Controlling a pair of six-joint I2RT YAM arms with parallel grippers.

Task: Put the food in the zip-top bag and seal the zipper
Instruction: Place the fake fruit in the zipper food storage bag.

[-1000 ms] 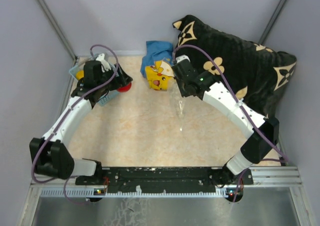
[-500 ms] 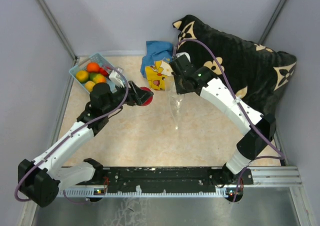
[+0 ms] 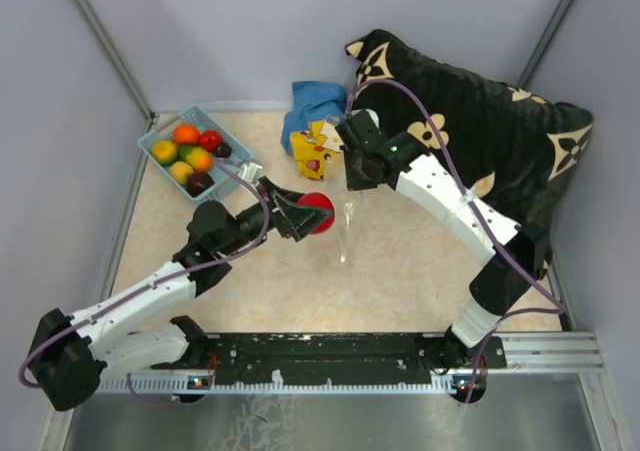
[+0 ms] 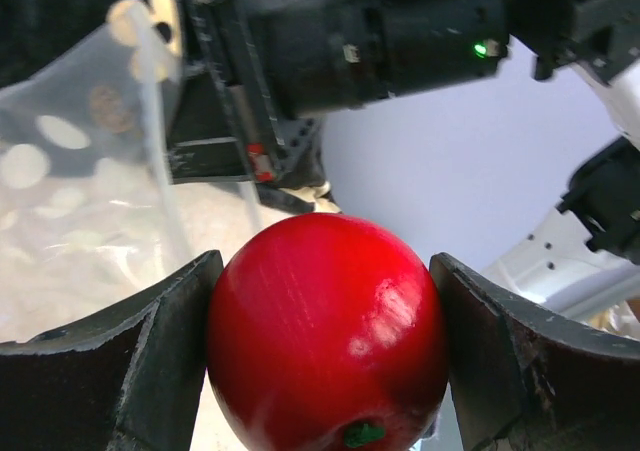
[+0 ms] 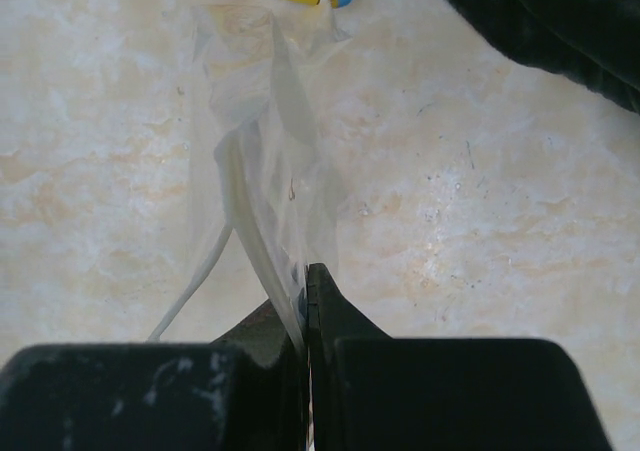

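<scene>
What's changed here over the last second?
The left gripper, clamped on a red fruit throughout, swung rightward from over the blue basket up to the clear bag. The right gripper stayed shut on the bag's edge; plush and pillow stayed put.

Soft, even light here, nothing harsh.
Overhead view is sharp, shadows faint; up close a white glint sits on the red toy fruit (image 4: pixel 325 336), and the zip-top bag (image 4: pixel 80 201) beside it is blurry.

Left hand (image 3: pixel 318 211) wide in a grip, right hand (image 3: pixel 350 179) pinched tight.
</scene>
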